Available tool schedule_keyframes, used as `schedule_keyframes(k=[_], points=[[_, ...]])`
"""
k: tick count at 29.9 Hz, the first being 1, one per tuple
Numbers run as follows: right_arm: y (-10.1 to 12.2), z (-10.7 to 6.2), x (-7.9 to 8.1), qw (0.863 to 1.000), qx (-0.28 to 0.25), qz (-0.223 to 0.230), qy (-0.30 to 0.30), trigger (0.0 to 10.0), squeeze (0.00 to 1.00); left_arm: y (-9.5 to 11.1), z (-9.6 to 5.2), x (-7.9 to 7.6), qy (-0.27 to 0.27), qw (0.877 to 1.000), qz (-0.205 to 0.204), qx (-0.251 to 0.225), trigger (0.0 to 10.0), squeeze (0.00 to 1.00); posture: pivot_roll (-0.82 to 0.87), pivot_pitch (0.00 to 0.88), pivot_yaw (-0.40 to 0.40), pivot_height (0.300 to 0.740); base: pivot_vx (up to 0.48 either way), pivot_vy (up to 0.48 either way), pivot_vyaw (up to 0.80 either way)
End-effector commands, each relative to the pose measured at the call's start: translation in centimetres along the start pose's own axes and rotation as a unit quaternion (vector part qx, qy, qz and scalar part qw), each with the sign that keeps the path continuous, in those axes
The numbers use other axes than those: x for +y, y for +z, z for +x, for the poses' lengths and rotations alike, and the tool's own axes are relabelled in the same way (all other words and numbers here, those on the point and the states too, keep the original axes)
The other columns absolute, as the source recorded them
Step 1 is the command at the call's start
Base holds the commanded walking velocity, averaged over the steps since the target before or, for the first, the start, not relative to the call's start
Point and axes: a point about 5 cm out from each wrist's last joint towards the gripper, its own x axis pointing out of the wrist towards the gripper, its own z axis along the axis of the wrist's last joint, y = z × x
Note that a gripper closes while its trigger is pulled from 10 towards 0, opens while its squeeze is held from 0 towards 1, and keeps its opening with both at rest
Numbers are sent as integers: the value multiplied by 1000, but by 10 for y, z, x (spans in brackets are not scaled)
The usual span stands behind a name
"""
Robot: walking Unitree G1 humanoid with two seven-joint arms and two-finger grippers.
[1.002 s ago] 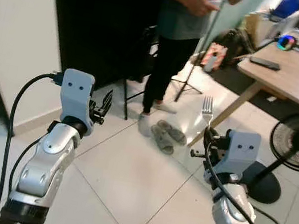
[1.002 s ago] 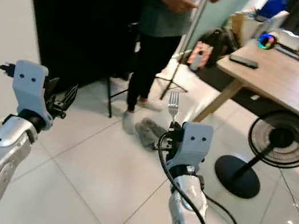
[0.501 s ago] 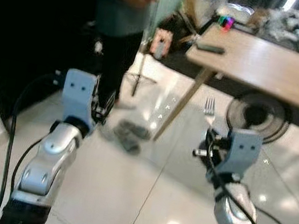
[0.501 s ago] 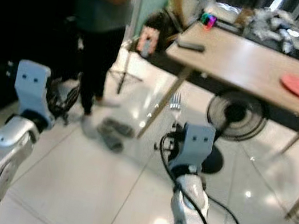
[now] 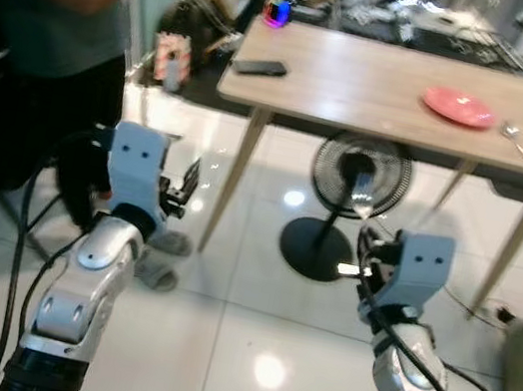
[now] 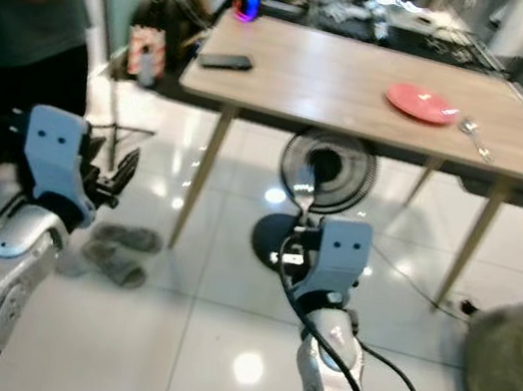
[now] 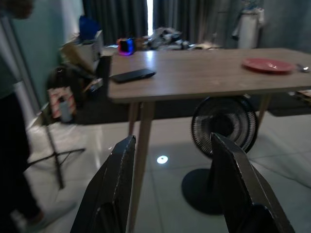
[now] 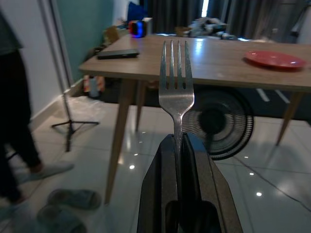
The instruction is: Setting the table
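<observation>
right tool (image 8: pixel 177 145) pinches the fork (image 8: pixel 176 73) level by its handle; left tool (image 7: pixel 170 194) gapes empty. walking could jolt the fork loose short of the red plate (image 5: pixel 458 107) at one o'clock on the desk (image 5: pixel 363 77).

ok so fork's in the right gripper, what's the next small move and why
Probably walk forward toward the wooden table. The right gripper is shut on the fork, held level, but the table stands well ahead across the tiled floor, with the pink plate and a spoon beside it waiting for the fork.

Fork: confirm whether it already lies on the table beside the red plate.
No, the fork points forward, clamped in the right gripper, short of the table.
</observation>
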Motion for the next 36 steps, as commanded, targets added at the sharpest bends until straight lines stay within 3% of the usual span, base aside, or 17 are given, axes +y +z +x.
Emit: schedule_keyframes(k=[1, 36], points=[[-3, -1, 4, 1000, 8, 1, 5, 10000, 0, -4, -3, 7, 12, 1000, 4, 11, 10000, 0, -92, 0, 55, 740, 480, 0, -788], [-2, 2, 4, 1000, 3, 3, -5, 10000, 0, -2, -2, 9, 11, 1000, 8, 8, 10000, 0, -77, 0, 63, 740, 480, 0, -788]])
